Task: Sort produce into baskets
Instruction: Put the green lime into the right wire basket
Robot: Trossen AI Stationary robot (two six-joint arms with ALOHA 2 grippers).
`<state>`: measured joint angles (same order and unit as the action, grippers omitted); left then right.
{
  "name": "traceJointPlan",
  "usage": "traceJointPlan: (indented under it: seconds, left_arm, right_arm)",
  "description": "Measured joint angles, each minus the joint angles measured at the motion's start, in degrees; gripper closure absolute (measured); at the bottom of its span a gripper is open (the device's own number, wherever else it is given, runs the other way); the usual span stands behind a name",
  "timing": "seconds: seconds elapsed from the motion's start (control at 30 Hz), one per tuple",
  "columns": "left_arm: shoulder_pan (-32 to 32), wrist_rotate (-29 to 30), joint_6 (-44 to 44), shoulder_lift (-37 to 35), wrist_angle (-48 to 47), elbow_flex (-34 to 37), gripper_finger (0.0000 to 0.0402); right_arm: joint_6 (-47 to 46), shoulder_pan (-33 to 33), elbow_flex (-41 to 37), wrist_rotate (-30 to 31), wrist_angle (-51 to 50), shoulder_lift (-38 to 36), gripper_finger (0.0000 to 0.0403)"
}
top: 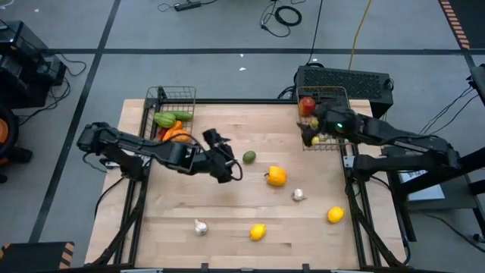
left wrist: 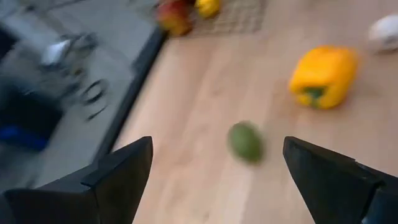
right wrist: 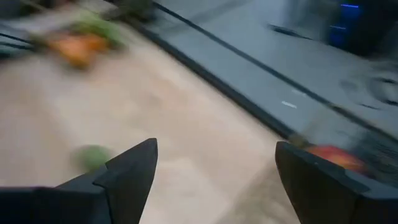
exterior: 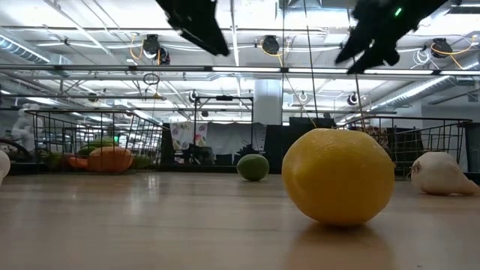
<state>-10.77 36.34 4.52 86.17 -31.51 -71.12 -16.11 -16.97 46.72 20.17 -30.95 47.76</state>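
Lying loose on the wooden table [top: 227, 227] are a green avocado [top: 248, 157], a yellow pepper [top: 276, 177], two white garlic bulbs [top: 298, 195] [top: 200, 227] and two lemons [top: 258, 232] [top: 335, 215]. At the far left corner, the left basket [top: 162, 94] holds a green squash [top: 164, 120] and an orange pepper [top: 176, 136]. At the far right corner, the right basket [top: 342, 94] holds a red apple [top: 307, 105] and a yellow fruit [top: 315, 140]. Above the table just left of the avocado, the left gripper [top: 226, 161] hangs with its jaws wide and empty. Over the right basket, the right gripper [top: 311, 127] has its jaws spread and nothing between them. Behind that basket sits a black box [top: 345, 80].
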Motion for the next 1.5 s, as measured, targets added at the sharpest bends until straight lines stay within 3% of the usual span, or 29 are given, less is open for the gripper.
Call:
traceJointPlan:
  seconds: [0.1, 0.23, 0.37, 0.63, 1.1, 1.5]
  left_arm:
    - [3.0, -7.1, -4.6, 0.7, 8.9, 3.5, 0.0037]
    - [7.0, -13.3, -4.4, 3.2, 13.8, 5.6, 0.0037]
    - [8.5, -14.3, -3.4, 7.8, 15.7, 6.0, 0.0037]
    - [9.8, -14.2, -0.5, 17.7, 21.1, 5.8, 0.0037]
    - [12.3, -14.1, -2.4, 25.1, 23.4, 5.6, 0.0040]
    - [12.4, -17.4, -6.2, 27.7, 26.7, 5.7, 0.0150]
  right_arm:
    - [-2.8, 6.1, 0.0, -2.5, 0.2, -3.0, 0.0087]
    - [-5.2, 13.9, 0.0, -2.5, 0.0, -3.4, 0.0087]
    - [-6.2, 19.6, 0.0, -1.7, 1.4, -1.1, 0.0087]
    - [-6.7, 28.4, 0.0, 6.1, 3.5, 7.4, 0.0087]
    - [0.8, 29.8, 0.0, 6.9, 9.6, 10.5, 0.0087]
    - [2.3, 29.8, 0.0, 7.2, 11.6, 10.4, 0.0087]
